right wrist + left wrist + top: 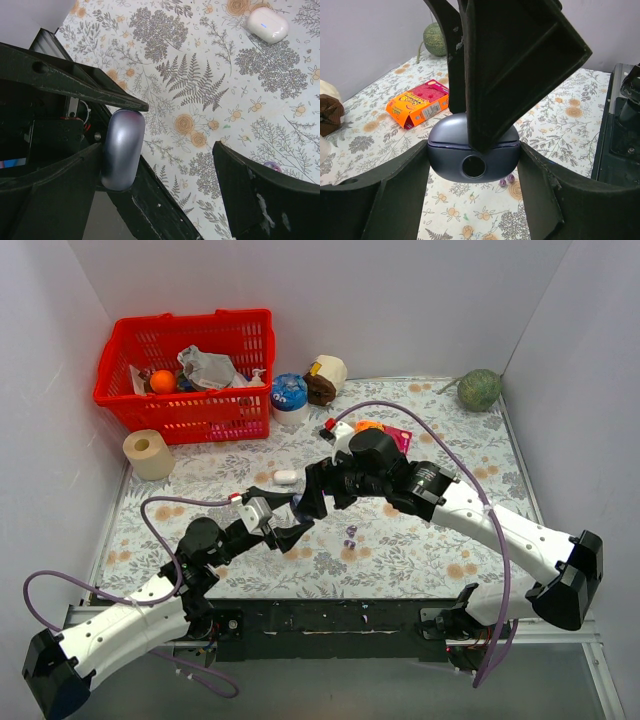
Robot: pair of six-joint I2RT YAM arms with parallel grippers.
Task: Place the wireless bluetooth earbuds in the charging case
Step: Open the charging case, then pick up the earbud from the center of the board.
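Top external view shows the floral desk (pixel 420 560) and both arms reaching inward with raised forearms, their tools meeting at mid-desk. Left wrist view shows the grasp. The left tool (pixel 474 172) is clamped on the ends of the charging case (pixel 445 145), a closed lavender-grey oval shell with a round recess. The right tool (pixel 157 150) has its fingers apart, one finger (pixel 515 60) lying across the lid. Two purple earbuds (pixel 506 180) lie on the desk just beyond the case, beside the right tool's free finger.
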